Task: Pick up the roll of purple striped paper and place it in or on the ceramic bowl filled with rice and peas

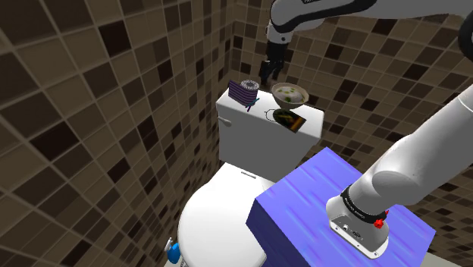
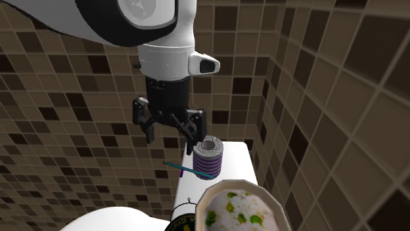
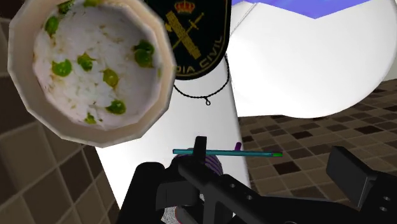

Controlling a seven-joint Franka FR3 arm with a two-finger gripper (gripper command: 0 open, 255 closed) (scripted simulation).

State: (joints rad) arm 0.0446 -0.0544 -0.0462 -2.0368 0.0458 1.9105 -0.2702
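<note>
The purple striped paper roll (image 1: 245,92) stands upright on the white toilet tank lid (image 1: 250,125), towards the shoulder view's left. The pale bowl of rice and peas (image 1: 289,94) sits on the same lid to its right. My black gripper (image 1: 270,70) hangs open above the lid, between roll and bowl, holding nothing. In the second exterior view the gripper (image 2: 172,134) is just left of and above the roll (image 2: 209,157), with the bowl (image 2: 240,210) nearer the camera. In the wrist view one finger covers most of the roll (image 3: 215,167); the bowl (image 3: 95,63) lies beyond.
A thin teal pen (image 2: 181,168) lies on the lid by the roll. A black badge on a cord (image 1: 286,117) lies in front of the bowl. The closed toilet seat (image 1: 220,220) is below. Brown tiled walls close in behind the tank. My blue stand (image 1: 318,197) is at lower right.
</note>
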